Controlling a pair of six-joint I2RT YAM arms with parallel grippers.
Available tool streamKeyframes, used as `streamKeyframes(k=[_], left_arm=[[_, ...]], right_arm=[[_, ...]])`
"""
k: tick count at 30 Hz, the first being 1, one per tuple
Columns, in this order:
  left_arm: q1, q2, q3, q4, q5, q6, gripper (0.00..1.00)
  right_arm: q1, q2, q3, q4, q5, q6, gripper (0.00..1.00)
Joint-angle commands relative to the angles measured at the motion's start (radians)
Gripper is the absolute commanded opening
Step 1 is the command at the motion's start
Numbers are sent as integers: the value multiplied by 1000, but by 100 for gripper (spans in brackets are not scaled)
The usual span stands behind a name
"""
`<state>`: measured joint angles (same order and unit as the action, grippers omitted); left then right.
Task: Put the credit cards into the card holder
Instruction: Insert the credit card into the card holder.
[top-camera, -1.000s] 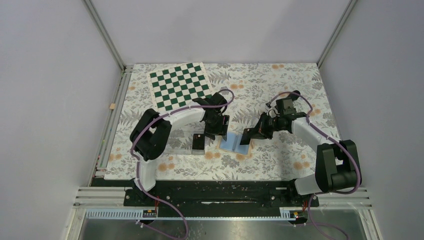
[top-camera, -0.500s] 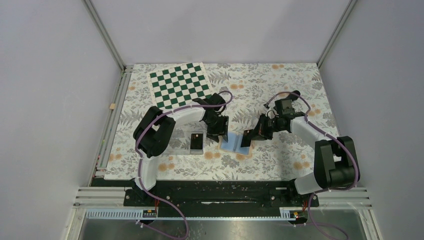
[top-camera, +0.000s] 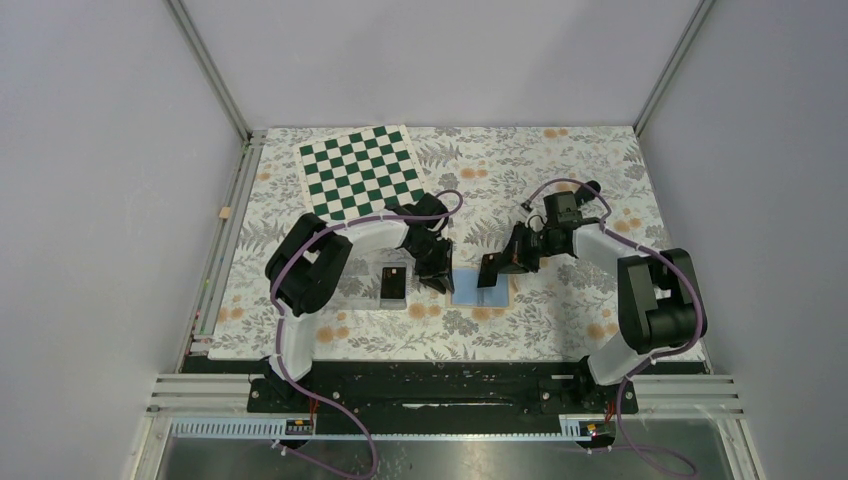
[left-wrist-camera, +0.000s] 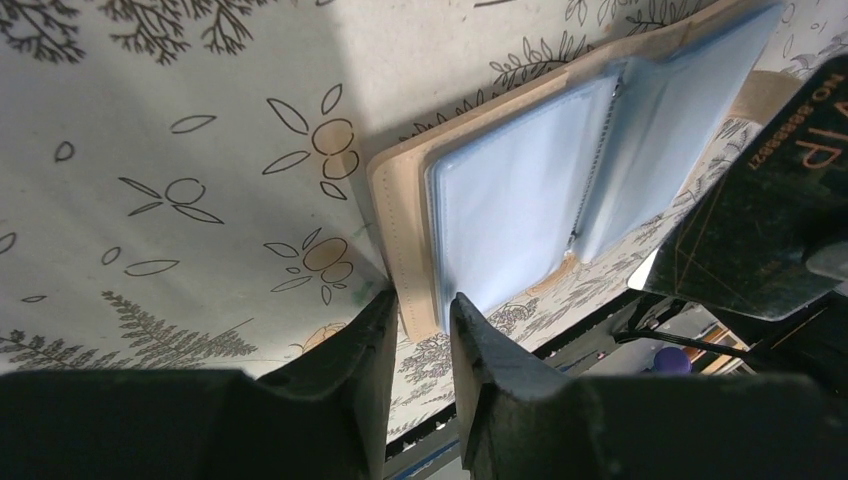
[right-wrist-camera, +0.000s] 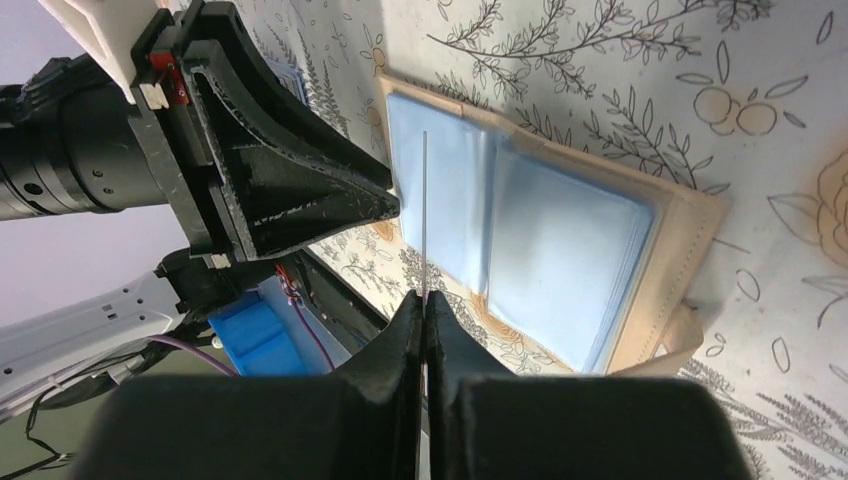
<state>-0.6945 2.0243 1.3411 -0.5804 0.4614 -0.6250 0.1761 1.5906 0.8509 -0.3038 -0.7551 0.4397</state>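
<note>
The card holder (top-camera: 481, 291) lies open on the floral cloth, blue lining up inside a tan border (left-wrist-camera: 400, 210). My left gripper (left-wrist-camera: 420, 312) has its jaws narrowed on the holder's tan left edge, one fingertip on each side; it is also in the top view (top-camera: 441, 279). My right gripper (right-wrist-camera: 425, 298) is shut on a black credit card, seen edge-on as a thin line (right-wrist-camera: 424, 200) over the lining. That card (top-camera: 489, 271) stands upright above the holder and shows orange print (left-wrist-camera: 775, 220). Another credit card (top-camera: 394, 284) lies to the left.
A clear plastic tray (top-camera: 362, 291) holds the second card just left of my left gripper. A green-and-white chessboard (top-camera: 360, 170) lies at the back left. The two arms crowd close together over the holder.
The left jaws have narrowed onto the holder's left edge. The holder has shifted slightly right and lies squarer. The right gripper has carried its card a little left, over the lining.
</note>
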Motion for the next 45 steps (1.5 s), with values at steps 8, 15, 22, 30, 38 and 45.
streamKeyframes(k=[8, 15, 22, 30, 38, 45], left_arm=[[-3, -11, -38, 4, 2, 7, 25], [-1, 0, -43, 4, 14, 11, 23], [7, 4, -45, 4, 15, 11, 22], [11, 10, -40, 4, 16, 12, 21], [12, 17, -40, 4, 20, 13, 21], [12, 21, -44, 4, 22, 16, 19]], right_arm=[[-2, 102, 16, 107, -24, -8, 0], [20, 160, 27, 110, -4, -14, 0], [38, 167, 27, 79, 26, -32, 0], [63, 183, 21, 71, -11, -39, 0], [63, 169, 2, 86, -32, -24, 0], [60, 200, 23, 104, -43, 0, 0]])
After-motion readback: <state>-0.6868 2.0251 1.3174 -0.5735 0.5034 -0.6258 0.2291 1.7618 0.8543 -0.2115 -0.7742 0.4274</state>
